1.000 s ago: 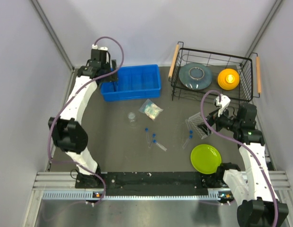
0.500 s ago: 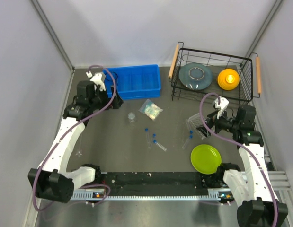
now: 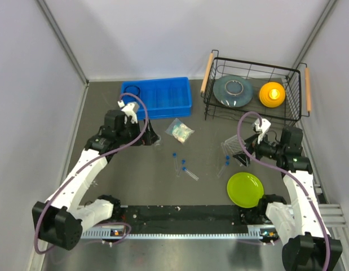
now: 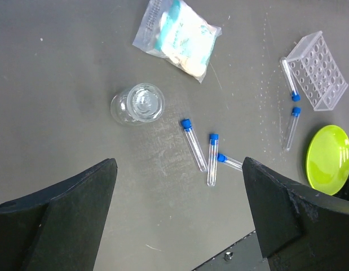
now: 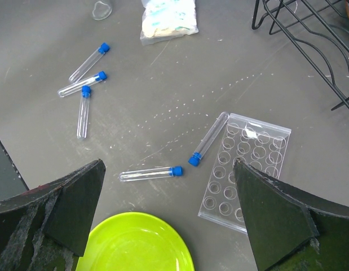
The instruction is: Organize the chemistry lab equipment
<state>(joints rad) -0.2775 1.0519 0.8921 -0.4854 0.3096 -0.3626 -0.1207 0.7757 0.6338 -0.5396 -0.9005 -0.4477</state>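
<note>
Three blue-capped clear tubes point(image 3: 182, 166) lie mid-table; two more point(image 3: 225, 164) lie beside the clear perforated rack point(image 3: 233, 148). The small clear jar point(image 4: 138, 104) and the plastic packet point(image 3: 180, 130) sit nearer the blue bin point(image 3: 163, 101), which holds the black ring point(image 3: 134, 90). My left gripper point(image 3: 150, 135) is open and empty, hovering above the table near the jar; its wrist view point(image 4: 178, 169) shows the tubes point(image 4: 211, 158) ahead. My right gripper point(image 3: 246, 151) is open and empty above the rack point(image 5: 247, 172) and two tubes point(image 5: 151, 173).
A lime-green plate point(image 3: 244, 189) lies at the front right, just below the right gripper. A black wire basket point(image 3: 211, 99) at the back right holds a grey dish point(image 3: 233, 90) and an orange bowl point(image 3: 272, 94). Walls close in the left, back and right.
My left arm has swung away from the blue bin toward the table's middle, ending by the jar. The black ring now shows in the bin. The right arm has barely moved.
</note>
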